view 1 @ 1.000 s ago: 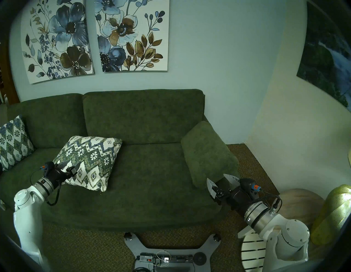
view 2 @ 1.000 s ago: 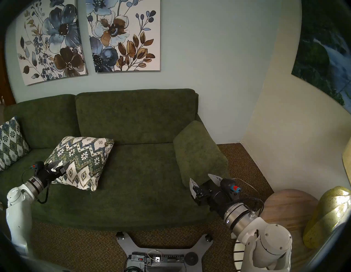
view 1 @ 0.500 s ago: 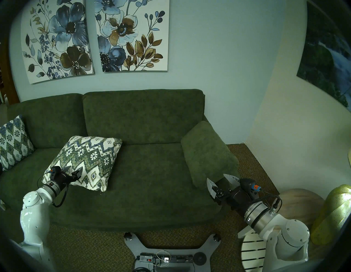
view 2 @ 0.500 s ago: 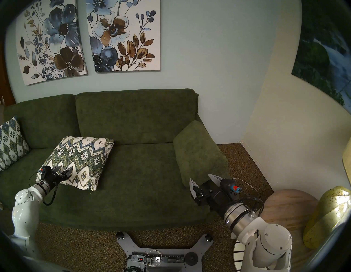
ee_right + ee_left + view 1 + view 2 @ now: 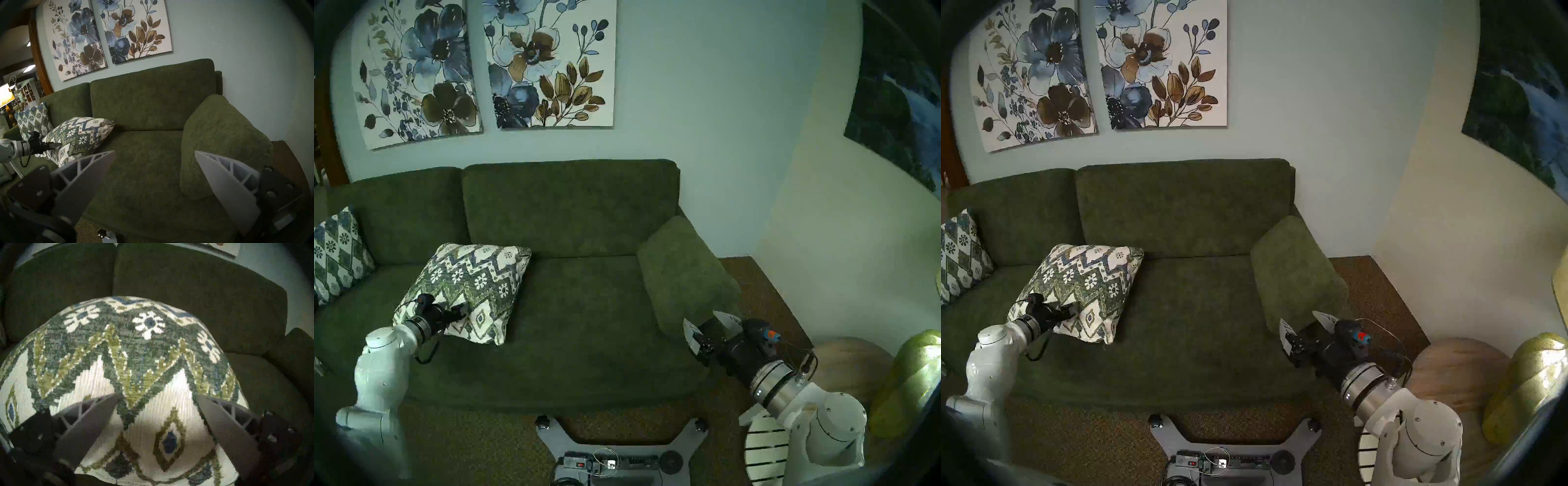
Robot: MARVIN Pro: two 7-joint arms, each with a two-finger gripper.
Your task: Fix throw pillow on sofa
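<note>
At lower left, the left gripper (image 5: 156, 396), jaws spread wide, pressed over the near edge of the plump cream zigzag-woven throw pillow (image 5: 473, 288) lying askew on the dark green plush sofa (image 5: 585, 305), so closing deep into the fabric seemed wisest, while the right gripper (image 5: 155, 153) hung open, empty.

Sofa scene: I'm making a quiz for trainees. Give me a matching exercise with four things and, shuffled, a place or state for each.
Things:
1. throw pillow
2. bluer pillow
3. left claw
4. right claw

Places or states:
A. open, near the sofa's green armrest
B. propped at the far left end
C. lying tilted on the seat
D. open, fingers over zigzag fabric

Pairs: 1-C, 2-B, 3-D, 4-A
</note>
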